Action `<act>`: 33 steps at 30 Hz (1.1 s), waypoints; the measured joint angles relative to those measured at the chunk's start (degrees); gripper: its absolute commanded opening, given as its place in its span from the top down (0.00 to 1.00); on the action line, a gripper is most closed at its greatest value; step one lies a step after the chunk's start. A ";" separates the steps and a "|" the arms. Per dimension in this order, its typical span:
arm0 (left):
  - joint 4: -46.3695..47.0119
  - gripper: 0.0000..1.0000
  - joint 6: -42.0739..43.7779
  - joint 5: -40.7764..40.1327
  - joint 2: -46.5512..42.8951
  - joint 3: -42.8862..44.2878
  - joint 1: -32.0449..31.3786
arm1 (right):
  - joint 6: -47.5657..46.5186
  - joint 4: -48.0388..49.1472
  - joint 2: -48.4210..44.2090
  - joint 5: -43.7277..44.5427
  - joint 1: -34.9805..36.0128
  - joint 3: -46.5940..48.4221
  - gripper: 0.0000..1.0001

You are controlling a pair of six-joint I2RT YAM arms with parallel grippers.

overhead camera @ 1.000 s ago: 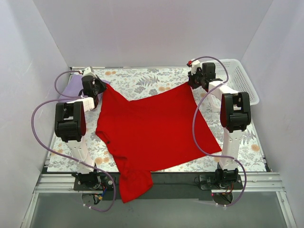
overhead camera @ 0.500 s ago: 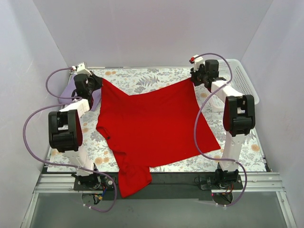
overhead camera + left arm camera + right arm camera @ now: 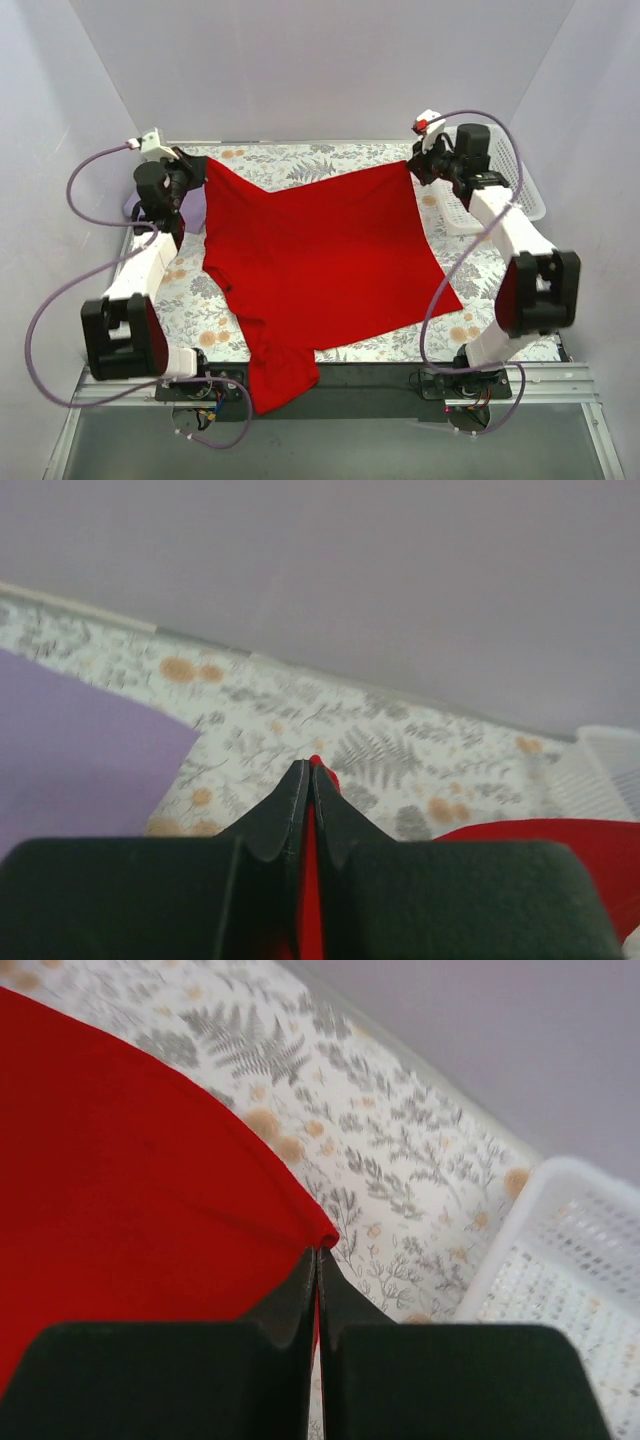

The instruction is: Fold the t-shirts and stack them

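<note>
The bright red t-shirt is stretched over the floral table, its lower part hanging over the near edge. My left gripper is shut on the shirt's far left corner; red cloth shows between its jaws. My right gripper is shut on the far right corner; the red cloth spreads to its left. Both corners are held raised above the table. The pale lilac t-shirt lies at the far left, mostly hidden behind the left arm; it shows in the left wrist view.
A white lattice basket stands at the far right, behind the right arm, also in the right wrist view. Grey walls close the back and sides. Floral table cover shows at the back.
Both grippers have moved outward and back with the shirt corners, pulling the far edge tauter. Both arms have swung out to the sides.
</note>
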 measured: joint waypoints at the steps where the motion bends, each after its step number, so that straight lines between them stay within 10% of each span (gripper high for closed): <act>1: -0.57 1.00 -0.76 -0.07 -3.26 0.00 0.00 | -0.31 -1.92 -3.48 -1.11 0.00 0.35 0.99; 10: -3.28 1.00 -9.66 -0.48 -32.48 5.29 0.09 | -2.67 -20.09 -21.86 -3.02 -0.02 31.36 0.99; 20: -10.78 1.00 -11.85 -0.63 -40.30 36.59 0.07 | -3.37 -22.12 -35.74 3.04 -1.55 55.49 0.99; 27: -10.78 1.00 -11.85 -0.63 -40.52 41.99 -0.48 | -4.59 -21.29 -36.00 4.72 -2.25 55.65 0.99; 33: -11.37 1.00 -10.84 -0.81 -40.35 27.34 -0.90 | -5.57 -20.15 -35.63 4.94 -2.29 42.05 0.99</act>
